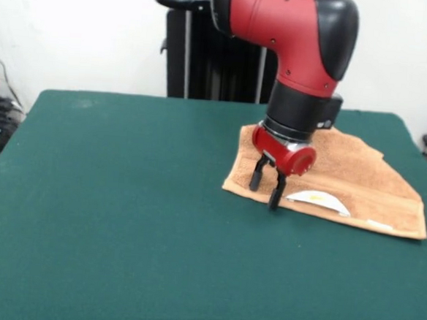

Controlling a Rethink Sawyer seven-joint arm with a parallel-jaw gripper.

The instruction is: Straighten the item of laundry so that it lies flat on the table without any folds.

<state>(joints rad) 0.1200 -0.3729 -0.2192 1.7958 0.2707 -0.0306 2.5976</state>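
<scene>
A dark green table is seen before a white wall, with the black pedestal at 12 o'clock. The light-brown towel is spread toward 3 o'clock, its far edge folded over and a white label lying on it. The gripper is held with fingers wide open, empty, their tips at the towel's near-left edge; contact cannot be judged.

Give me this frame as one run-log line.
stage: towel not yet flat | towel: folded, right side of table, label up | gripper: open, over towel's near-left corner
</scene>
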